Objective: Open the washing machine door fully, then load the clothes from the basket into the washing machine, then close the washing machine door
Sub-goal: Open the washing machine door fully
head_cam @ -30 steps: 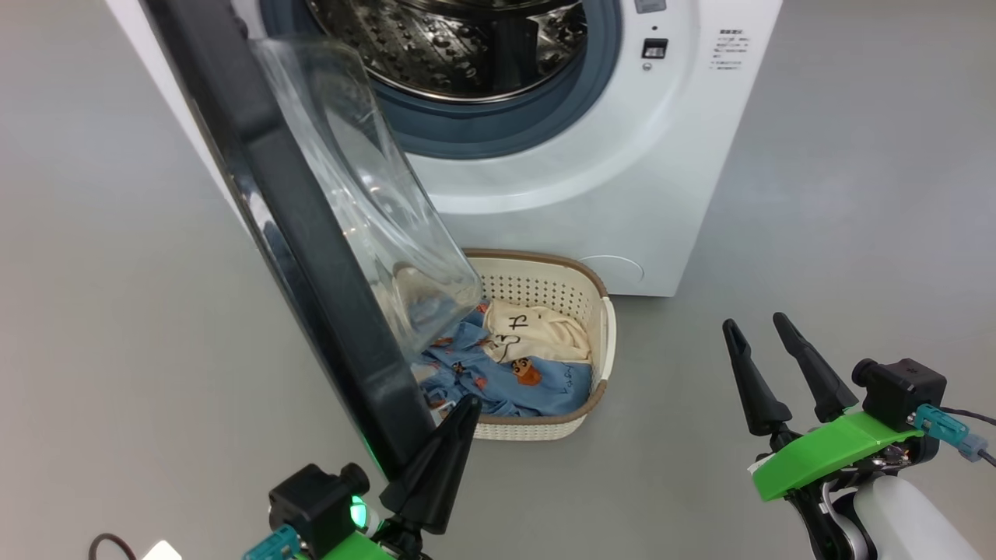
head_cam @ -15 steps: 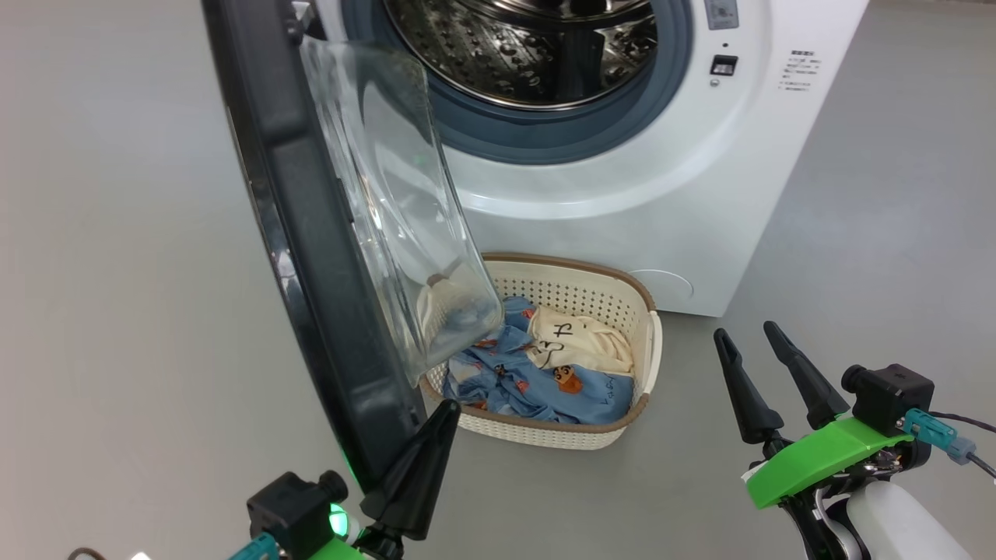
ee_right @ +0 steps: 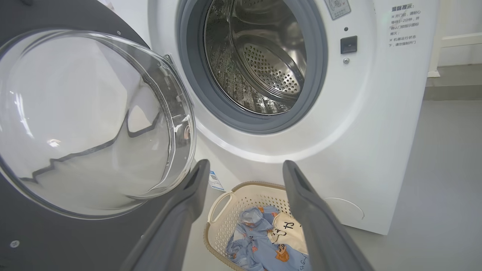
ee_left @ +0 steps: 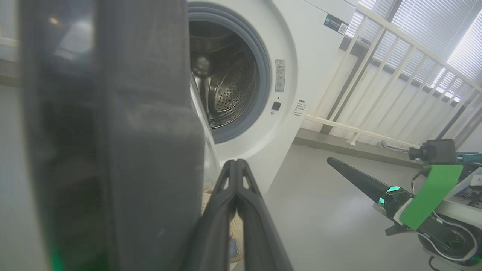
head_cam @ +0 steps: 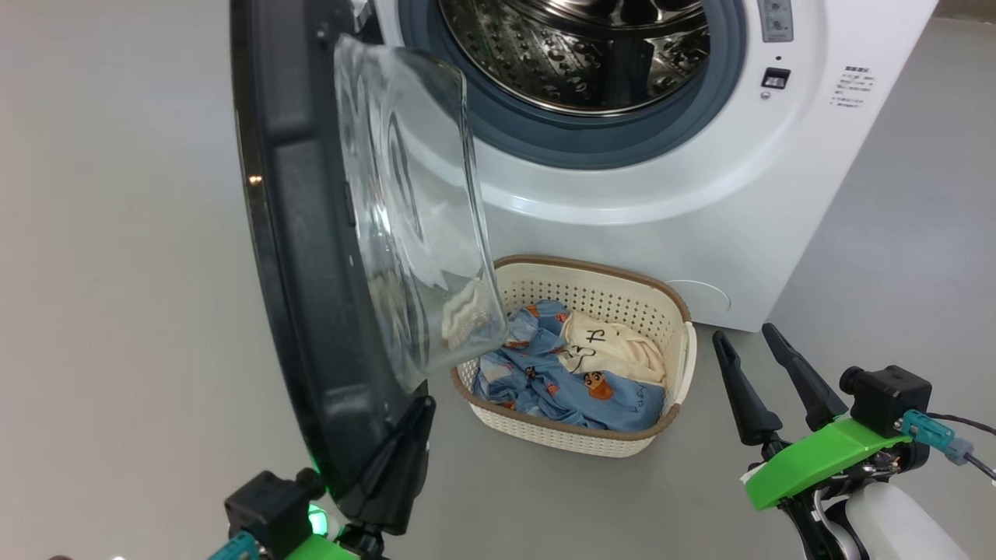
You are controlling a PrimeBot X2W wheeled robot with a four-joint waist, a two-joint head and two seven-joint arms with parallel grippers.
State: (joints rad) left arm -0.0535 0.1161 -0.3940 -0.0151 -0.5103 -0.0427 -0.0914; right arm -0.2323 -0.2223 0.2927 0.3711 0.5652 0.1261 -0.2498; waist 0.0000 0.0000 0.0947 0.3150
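Left gripper (head_cam: pixel 420 416) pinched shut lower left by door (head_cam: pixel 288 233) edge, right gripper (head_cam: pixel 743 333) wide open lower right, clothes (head_cam: pixel 545 381) in basket (head_cam: pixel 591 268)

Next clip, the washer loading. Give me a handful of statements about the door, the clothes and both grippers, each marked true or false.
1. The washing machine door stands open. True.
2. The clothes lie in the basket. True.
3. The drum holds a garment. False: what shows of it looks empty.
4. The left gripper has its jaws shut, beside the door's lower edge. True.
5. The right gripper grips a garment. False: its jaws stand open, holding nothing, to the right of the basket.
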